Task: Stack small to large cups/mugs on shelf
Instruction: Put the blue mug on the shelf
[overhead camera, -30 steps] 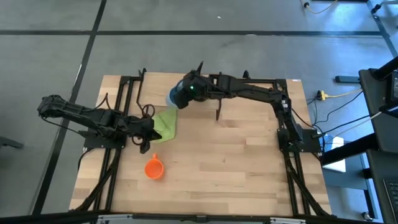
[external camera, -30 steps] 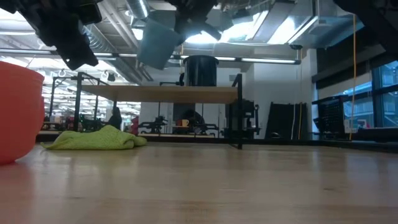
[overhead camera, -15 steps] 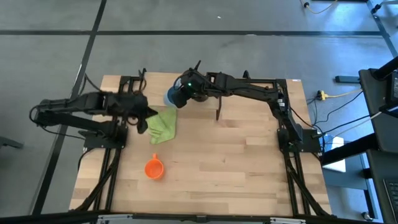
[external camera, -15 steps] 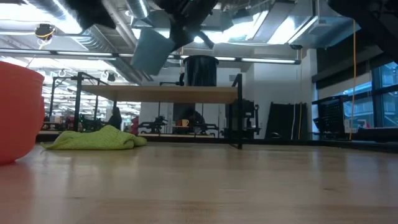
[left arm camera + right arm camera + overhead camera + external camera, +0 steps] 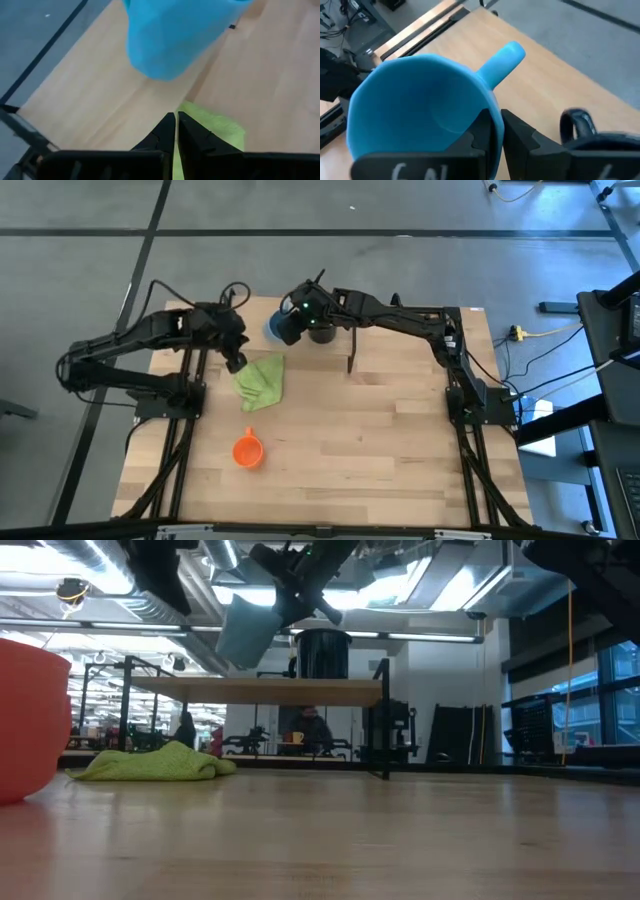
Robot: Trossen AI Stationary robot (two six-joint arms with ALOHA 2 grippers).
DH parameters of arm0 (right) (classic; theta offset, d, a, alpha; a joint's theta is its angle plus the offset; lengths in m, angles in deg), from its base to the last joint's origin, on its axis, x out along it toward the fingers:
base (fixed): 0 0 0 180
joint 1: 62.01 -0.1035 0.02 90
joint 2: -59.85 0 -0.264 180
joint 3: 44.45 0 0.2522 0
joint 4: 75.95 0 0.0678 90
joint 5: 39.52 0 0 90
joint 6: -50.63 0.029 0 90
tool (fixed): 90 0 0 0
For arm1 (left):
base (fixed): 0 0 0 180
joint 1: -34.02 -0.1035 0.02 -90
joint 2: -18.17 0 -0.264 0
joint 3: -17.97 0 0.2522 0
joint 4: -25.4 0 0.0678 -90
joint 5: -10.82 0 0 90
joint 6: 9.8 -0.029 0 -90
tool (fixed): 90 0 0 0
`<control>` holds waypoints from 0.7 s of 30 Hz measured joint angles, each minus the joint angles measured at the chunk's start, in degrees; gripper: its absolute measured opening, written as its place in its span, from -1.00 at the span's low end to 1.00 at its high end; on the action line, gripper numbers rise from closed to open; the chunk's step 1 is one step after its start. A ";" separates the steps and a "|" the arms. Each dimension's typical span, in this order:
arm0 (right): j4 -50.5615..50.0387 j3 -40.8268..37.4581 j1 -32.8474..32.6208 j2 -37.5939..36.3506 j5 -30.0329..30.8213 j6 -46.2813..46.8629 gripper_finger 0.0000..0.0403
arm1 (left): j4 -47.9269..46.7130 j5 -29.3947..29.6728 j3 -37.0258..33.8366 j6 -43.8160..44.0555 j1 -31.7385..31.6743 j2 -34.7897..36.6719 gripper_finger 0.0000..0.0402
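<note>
My right gripper (image 5: 499, 134) is shut on the light blue mug (image 5: 420, 110), which hangs in the air near the shelf's left part (image 5: 245, 628). The black mug (image 5: 322, 653) stands on its base on the shelf board (image 5: 260, 691), just right of the blue one. The orange mug (image 5: 247, 450) stands on the tabletop toward the near left. My left gripper (image 5: 176, 125) is shut and empty, raised above the green cloth (image 5: 262, 380), with the blue mug (image 5: 170, 35) just beyond it. My right gripper pinches the blue mug's wall at the rim (image 5: 492, 117), close beside the handle (image 5: 502, 62), with one finger inside the mug and one outside. The mug is lifted clear and tilted, higher than the shelf board.
The green cloth (image 5: 155, 762) lies crumpled on the tabletop in front of the shelf's left end. The shelf's thin black legs (image 5: 385, 720) stand on the table. The black mug's handle (image 5: 577, 122) is close to the right gripper. A person shows in the room behind (image 5: 312, 730).
My left gripper has risen from well above the table beside the green cloth and gone toward the far edge, staying shut and empty. My right gripper has gone a little toward the far edge with the blue mug, which stays lifted and tilted.
</note>
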 joint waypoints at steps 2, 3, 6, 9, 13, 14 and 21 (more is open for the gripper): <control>1.15 0.00 -0.06 0.00 -0.16 -0.50 -0.82 | 0.04 -0.04 0.00 -0.71 -1.21 0.22 -0.93; 1.34 0.33 -0.15 0.00 -0.63 -0.51 -0.82 | 0.02 -0.07 0.00 -0.81 -1.73 0.47 -0.93; 1.16 1.71 -0.30 -0.02 -2.54 -0.90 -0.82 | 0.00 -1.06 0.00 -1.21 -3.20 1.27 -0.93; 0.49 2.81 -0.73 -0.07 -2.63 -2.92 -0.82 | -0.75 -2.99 0.00 -1.90 -4.33 1.33 -0.93; 0.87 5.16 -1.46 -0.10 -1.52 -6.88 -0.82 | -0.99 -3.91 0.00 -2.90 -5.64 1.42 -0.93; 1.09 5.27 -1.55 -0.24 -1.21 -7.05 -0.82 | -0.97 -3.91 0.00 -3.23 -5.92 1.42 -0.93; -1.81 4.32 0.45 -0.09 0.00 -9.45 -0.82 | -0.86 -3.95 0.00 -4.65 -7.89 1.43 -0.93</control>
